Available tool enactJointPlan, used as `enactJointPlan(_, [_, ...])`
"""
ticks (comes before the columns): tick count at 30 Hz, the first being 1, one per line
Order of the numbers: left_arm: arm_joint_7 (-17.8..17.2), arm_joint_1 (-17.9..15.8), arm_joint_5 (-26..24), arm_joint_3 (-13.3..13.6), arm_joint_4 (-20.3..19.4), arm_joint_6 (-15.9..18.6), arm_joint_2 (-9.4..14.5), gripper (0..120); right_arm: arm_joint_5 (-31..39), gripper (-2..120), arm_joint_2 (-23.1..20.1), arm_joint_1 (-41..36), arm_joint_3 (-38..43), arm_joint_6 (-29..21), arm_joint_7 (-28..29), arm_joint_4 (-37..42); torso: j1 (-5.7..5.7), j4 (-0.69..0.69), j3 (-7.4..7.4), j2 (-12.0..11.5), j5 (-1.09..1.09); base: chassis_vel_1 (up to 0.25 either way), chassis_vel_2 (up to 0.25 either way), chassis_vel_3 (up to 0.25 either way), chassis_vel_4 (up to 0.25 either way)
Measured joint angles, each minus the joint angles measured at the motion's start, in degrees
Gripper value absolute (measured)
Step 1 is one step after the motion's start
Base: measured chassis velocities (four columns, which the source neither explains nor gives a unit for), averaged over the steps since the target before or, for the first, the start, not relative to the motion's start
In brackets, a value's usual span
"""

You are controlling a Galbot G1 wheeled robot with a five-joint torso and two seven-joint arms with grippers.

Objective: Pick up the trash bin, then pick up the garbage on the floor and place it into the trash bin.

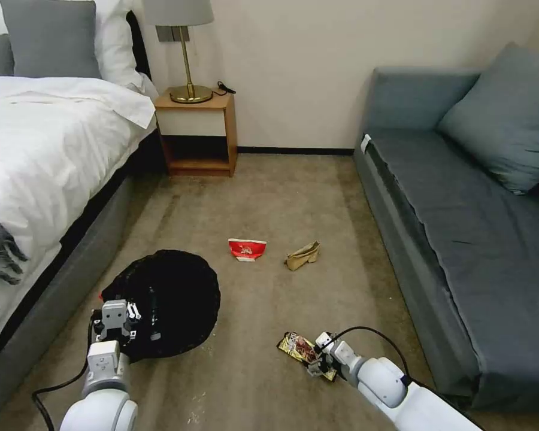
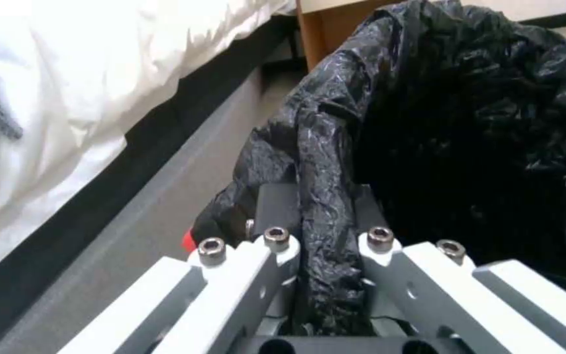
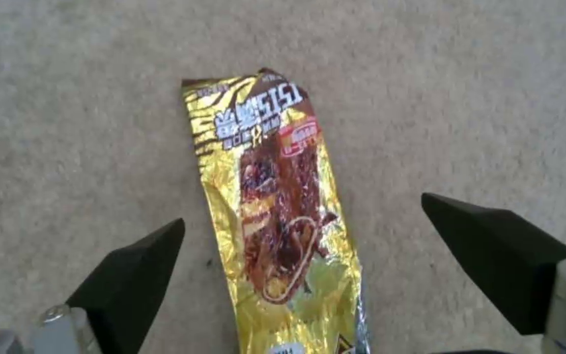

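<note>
You can't see the trash bin's [image 1: 161,305] white body, the black bag [image 2: 466,123] covers it; the snack wrapper's [image 3: 276,206] lower end is cut off.

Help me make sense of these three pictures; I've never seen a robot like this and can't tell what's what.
The wide picture comes from a camera on the robot's head, looking down at a bedroom carpet between a bed and a sofa. The other two come from cameras on its wrists.

The left gripper is shut on the rim of the trash bin, pinching its black bag; the left wrist picture shows that bag between the fingers.

The right gripper is open, with its fingers on either side of a yellow-brown snack wrapper lying flat on the carpet.

Farther off lie a crushed red-and-white paper container and a crumpled tan paper.
</note>
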Motion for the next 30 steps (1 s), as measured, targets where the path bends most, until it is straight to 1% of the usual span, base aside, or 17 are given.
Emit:
enactJointPlan(7, [0.02,0.8,0.3,-0.09,-1.02,-0.01,0.04,3,0.42,92,1.02,1.24,-0.68,-0.07,-0.35,-2.44,0.0,0.0,0.0,0.0,0.0,0.0,0.0,0.0,0.0])
enactJointPlan(11, [0.08,1.16,0.32,-0.25,-1.42,-0.01,0.07,3,0.45,85,1.5,1.37,-1.07,-0.03,-0.93,-3.23,0.0,0.0,0.0,0.0,0.0,0.0,0.0,0.0,0.0])
enactJointPlan(14, [0.09,1.15,0.32,-0.26,-1.44,-0.01,0.02,3,0.45,82,1.67,1.42,-1.21,0.01,-1.15,-3.58,0.0,0.0,0.0,0.0,0.0,0.0,0.0,0.0,0.0])
enactJointPlan(20, [0.22,1.06,0.45,0.01,-1.39,-0.07,-0.33,3,0.38,82,2.31,1.83,-1.34,0.19,-1.67,-5.17,0.0,0.0,0.0,0.0,0.0,0.0,0.0,0.0,0.0])
enactJointPlan(30, [0.38,0.83,0.46,0.08,-1.2,-0.21,-0.23,3,0.19,82,3.16,2.44,-1.18,0.6,-2.07,-6.98,0.0,0.0,0.0,0.0,-0.01,0.0,0.0,0.0,0.0])
